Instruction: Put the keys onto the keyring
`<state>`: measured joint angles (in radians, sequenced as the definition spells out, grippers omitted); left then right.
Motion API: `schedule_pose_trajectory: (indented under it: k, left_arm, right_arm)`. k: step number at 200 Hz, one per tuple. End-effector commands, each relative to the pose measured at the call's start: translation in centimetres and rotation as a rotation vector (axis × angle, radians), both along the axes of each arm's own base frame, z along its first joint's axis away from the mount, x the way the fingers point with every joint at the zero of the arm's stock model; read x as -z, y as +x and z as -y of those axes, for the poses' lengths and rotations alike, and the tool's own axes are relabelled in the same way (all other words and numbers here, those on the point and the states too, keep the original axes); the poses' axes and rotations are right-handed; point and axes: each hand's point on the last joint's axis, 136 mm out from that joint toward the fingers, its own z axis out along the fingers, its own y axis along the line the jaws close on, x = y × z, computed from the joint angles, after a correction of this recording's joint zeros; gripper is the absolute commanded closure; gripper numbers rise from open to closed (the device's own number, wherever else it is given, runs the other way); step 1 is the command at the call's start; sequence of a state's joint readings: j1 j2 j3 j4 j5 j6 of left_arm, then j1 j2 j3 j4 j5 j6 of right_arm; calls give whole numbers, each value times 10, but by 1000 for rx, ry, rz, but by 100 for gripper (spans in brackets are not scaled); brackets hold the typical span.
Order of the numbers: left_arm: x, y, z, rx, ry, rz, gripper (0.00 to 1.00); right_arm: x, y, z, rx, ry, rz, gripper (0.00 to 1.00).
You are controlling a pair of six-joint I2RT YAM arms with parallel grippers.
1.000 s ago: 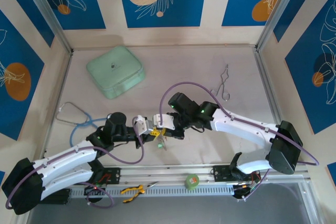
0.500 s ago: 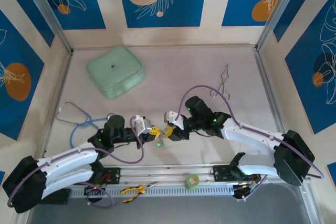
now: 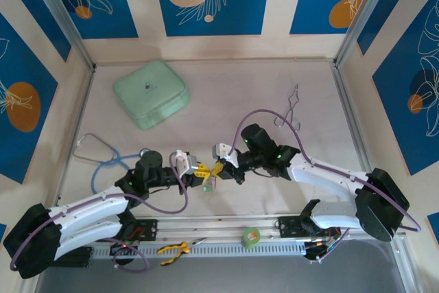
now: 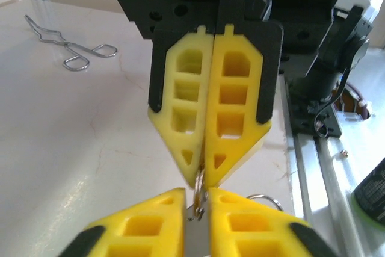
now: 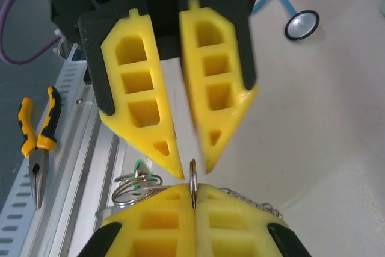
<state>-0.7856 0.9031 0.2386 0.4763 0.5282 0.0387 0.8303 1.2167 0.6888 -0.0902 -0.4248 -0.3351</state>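
Right gripper (image 3: 219, 168) turned, clamped on keyring (image 5: 192, 176); left gripper (image 3: 202, 169) slightly parted; rail (image 3: 206, 225) close, table (image 3: 240, 94) open beyond.

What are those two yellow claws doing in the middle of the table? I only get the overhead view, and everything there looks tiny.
Observer: The right gripper is shut on a thin metal ring, held edge-on between its fingers.
Operator: And the other claw?
Observer: The left gripper faces it tip to tip with its fingers parted, and the ring's edge sits right at the gap.
Operator: Is anything else near the ring?
Observer: A cluster of wire rings with a green bit shows beside the right gripper's fingers. I can't tell whether it hangs or lies on the table.
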Motion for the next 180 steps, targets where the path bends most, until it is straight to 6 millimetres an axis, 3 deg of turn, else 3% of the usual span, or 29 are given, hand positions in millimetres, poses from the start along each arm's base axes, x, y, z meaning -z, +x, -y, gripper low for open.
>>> schedule_pose_trajectory:
  k: [1, 46, 82, 104, 118, 139, 180]
  left_arm:
    - [-5, 2, 1, 7, 42, 40, 79]
    - [-9, 0, 4, 41, 61, 54, 87]
    - [-18, -1, 4, 40, 22, 61, 93]
    - [-21, -2, 5, 37, -17, 54, 100]
    - [-23, -2, 6, 33, -52, 44, 100]
    - [-25, -2, 6, 24, -104, 37, 100]
    - [-19, -2, 7, 26, -117, 16, 100]
  right_arm:
    - [-12, -7, -2, -63, -37, 45, 100]
    - [-19, -18, -8, -144, -127, 110, 100]
    - [-12, -19, -10, -158, -190, 134, 100]
    - [-20, -11, -11, -102, -106, 124, 74]
    - [-25, -6, -7, -55, -19, 77, 67]
    - [-25, -4, -2, -20, 69, 17, 66]
    - [-12, -4, -1, -20, 84, -31, 70]
